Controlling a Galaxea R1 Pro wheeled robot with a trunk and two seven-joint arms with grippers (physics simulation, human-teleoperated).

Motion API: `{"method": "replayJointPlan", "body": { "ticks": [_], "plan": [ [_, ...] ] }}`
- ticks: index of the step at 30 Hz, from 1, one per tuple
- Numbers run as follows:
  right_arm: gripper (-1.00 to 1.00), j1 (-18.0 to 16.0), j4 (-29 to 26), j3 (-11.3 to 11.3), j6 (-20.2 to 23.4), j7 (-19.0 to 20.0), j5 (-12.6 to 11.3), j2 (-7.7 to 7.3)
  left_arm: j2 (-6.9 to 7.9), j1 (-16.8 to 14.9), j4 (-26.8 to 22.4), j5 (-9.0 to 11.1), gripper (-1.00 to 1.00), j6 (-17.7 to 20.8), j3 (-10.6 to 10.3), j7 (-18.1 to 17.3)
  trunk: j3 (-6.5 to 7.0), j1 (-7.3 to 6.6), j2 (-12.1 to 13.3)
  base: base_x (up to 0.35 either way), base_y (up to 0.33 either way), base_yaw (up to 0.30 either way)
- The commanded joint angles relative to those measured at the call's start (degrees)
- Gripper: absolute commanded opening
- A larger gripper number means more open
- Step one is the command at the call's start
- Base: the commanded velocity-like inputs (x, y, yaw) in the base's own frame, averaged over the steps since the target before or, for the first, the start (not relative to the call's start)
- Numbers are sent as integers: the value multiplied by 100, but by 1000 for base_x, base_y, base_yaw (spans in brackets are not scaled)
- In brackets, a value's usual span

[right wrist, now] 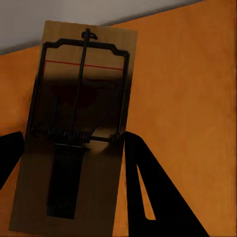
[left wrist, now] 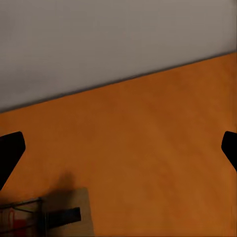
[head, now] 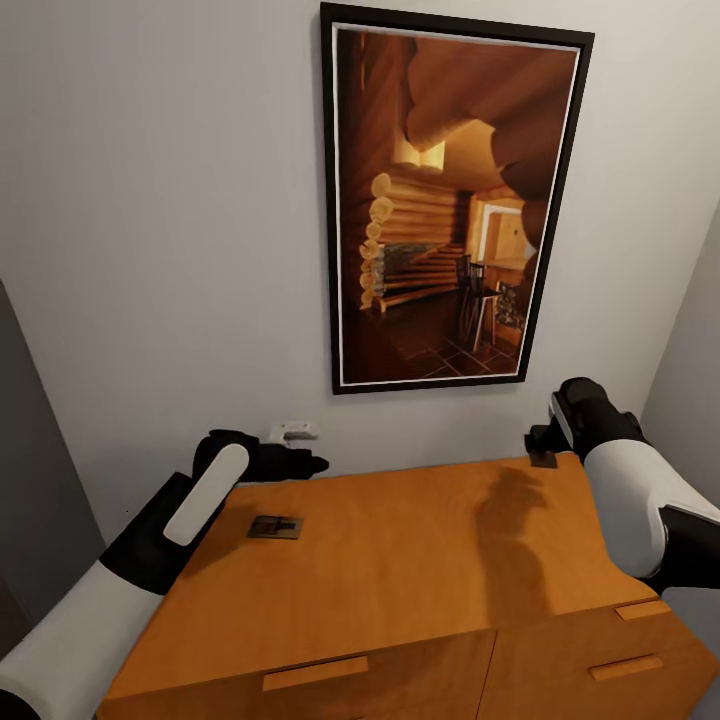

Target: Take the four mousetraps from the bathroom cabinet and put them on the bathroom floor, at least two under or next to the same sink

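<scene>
The orange-brown cabinet (head: pixel 400 560) stands against the wall below me. One tan mousetrap (head: pixel 275 526) lies flat on its top at the left; in the left wrist view that mousetrap (left wrist: pixel 59 215) sits just off the near corner. My left gripper (head: pixel 303 465) hovers open over the back edge behind it, its fingers (left wrist: pixel 10 150) spread wide. My right gripper (head: pixel 541 447) is at the cabinet's back right corner, shut on a second mousetrap (right wrist: pixel 79 128) held by its long sides between the fingers (right wrist: pixel 143 182).
A large dark-framed picture (head: pixel 450 200) hangs on the grey wall above the cabinet. A small white fitting (head: pixel 295 431) sits on the wall near my left gripper. Bar handles (head: pixel 315 672) mark the drawer fronts. Walls close in at both sides.
</scene>
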Motion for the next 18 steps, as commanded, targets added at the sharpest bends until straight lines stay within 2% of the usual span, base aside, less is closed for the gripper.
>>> {"method": "replayJointPlan", "body": {
  "ticks": [1,7,11,14,18],
  "plan": [
    [-100,-5,-11,-31,16,25,56,-9,0,-4,-17,66,100,10,21,93,-8,0,-5,0,0,0],
    [-100,-5,-40,-43,16,-44,98,-109,1,6,-64,141,100,49,215,286,-8,0,-5,0,0,0],
    [-100,-5,-69,3,16,98,129,-240,98,8,-70,176,100,61,344,415,-8,0,-5,0,0,0],
    [-100,-5,-75,92,16,255,142,-337,196,8,-74,165,100,61,425,317,-8,0,-5,0,0,0],
    [-100,-5,-81,220,16,466,152,-467,325,8,-77,82,100,61,407,189,-8,0,-5,0,0,0]
  ]
}}
